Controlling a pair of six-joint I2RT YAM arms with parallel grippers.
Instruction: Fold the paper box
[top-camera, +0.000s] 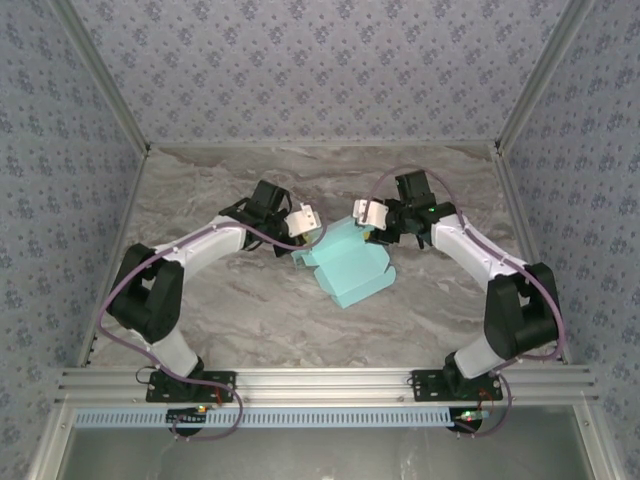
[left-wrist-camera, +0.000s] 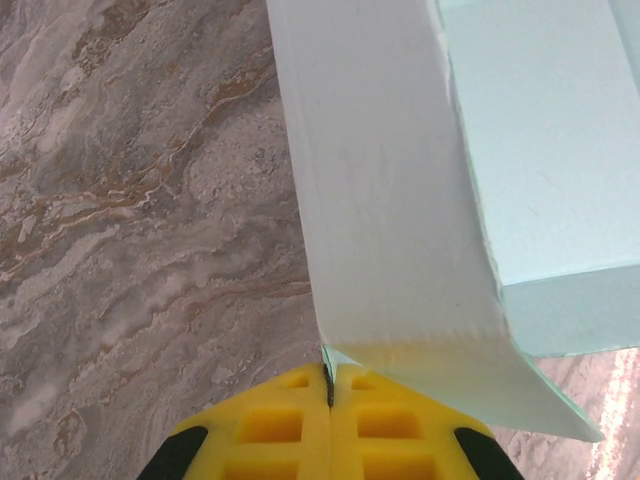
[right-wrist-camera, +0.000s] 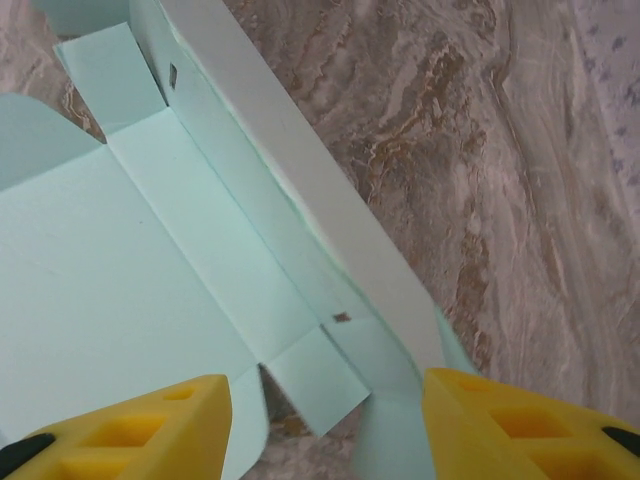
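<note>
The paper box (top-camera: 346, 266) is a pale aqua card sheet, partly folded, lying on the marble table between the two arms. My left gripper (top-camera: 309, 238) is at its far-left corner. In the left wrist view the yellow pads (left-wrist-camera: 300, 420) are pressed together on a thin corner of the paper box (left-wrist-camera: 400, 200), whose white-backed side flap stands up above them. My right gripper (top-camera: 366, 233) is at the box's far-right edge. Its jaws (right-wrist-camera: 325, 415) stand wide apart, open, over a small end flap of the box (right-wrist-camera: 120, 270); the yellow fingers (right-wrist-camera: 150, 425) touch nothing.
The marble tabletop (top-camera: 230, 300) is walled by patterned panels at the back and both sides. An aluminium rail (top-camera: 320, 380) runs along the near edge with the arm bases bolted to it. Bare table lies in front of the box.
</note>
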